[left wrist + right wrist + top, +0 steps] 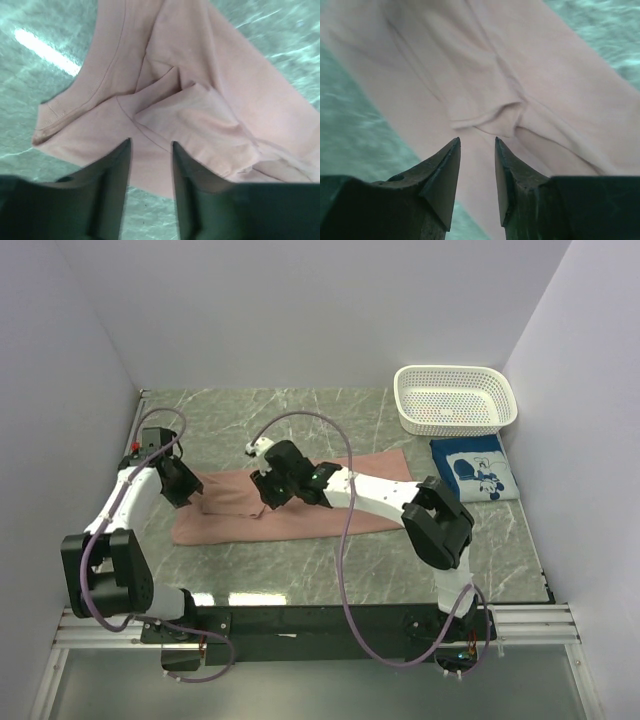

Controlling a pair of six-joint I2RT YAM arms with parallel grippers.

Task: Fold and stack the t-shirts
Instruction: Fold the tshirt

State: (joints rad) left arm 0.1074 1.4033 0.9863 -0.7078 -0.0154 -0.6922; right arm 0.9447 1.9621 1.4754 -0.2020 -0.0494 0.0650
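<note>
Dusty-pink soft cloth t-shirt (300, 522) lies as a long folded band on the green marbled tabletop (300, 420), stretching from close by the white perforated plastic basket (455, 428) toward the left arm's side, while the folded blue t-shirt with white cartoon print (475, 468) sits just in front of that basket. Left gripper (151, 145) and right gripper (477, 142) hover over the half of the band farther from the basket, each with jaws apart and nothing between them. The likeliest trouble is the loose, rumpled sleeve layers beneath them: a pinch that catches only the top layer could pull the fold open or skew the next one
</note>
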